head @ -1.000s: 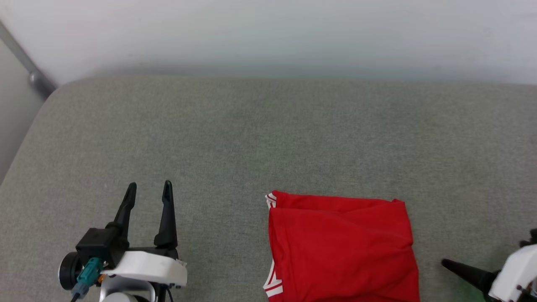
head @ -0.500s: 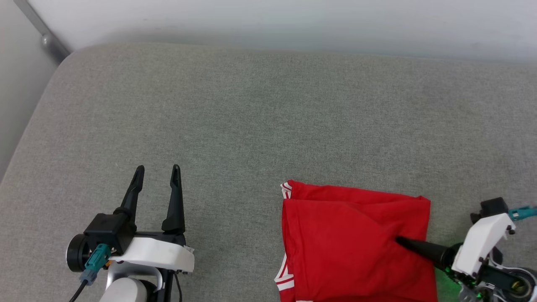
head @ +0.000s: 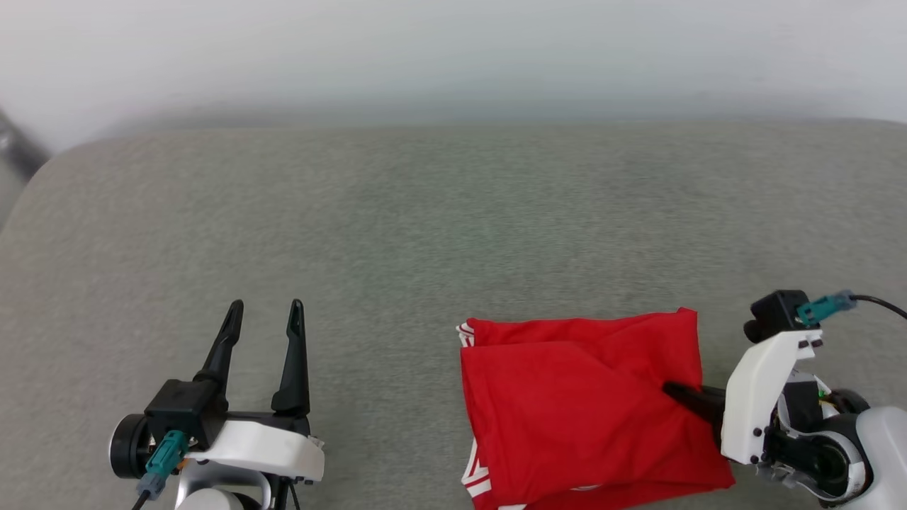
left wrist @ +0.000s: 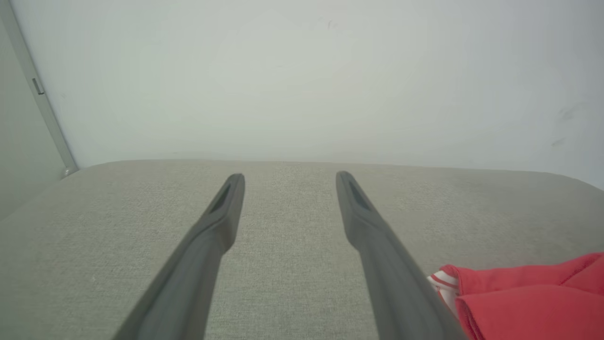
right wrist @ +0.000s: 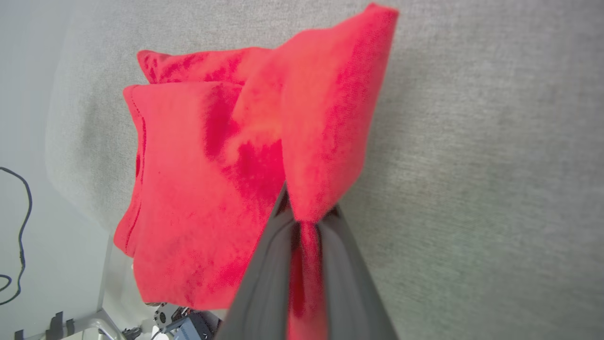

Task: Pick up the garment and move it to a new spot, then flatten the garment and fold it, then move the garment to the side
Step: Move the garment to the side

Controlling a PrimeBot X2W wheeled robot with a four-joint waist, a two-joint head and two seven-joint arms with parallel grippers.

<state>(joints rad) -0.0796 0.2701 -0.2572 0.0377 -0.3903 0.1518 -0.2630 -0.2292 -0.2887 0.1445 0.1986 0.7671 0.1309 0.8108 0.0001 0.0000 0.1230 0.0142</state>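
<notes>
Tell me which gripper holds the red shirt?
The right gripper: its jaws are shut on the shirt. The left gripper stands open, away from it.

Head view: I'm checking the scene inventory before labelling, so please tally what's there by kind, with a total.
Garments: 1, the red garment
Grippers: 2, the left gripper open, the right gripper shut on the cloth
Padded surfaces: 1, the grey padded surface
Total: 4

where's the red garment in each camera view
head view: garment lower centre-right.
left wrist view: garment bottom right corner.
right wrist view: garment centre-left, pinched by right gripper.
shared landmark: grey cushion under it.
</notes>
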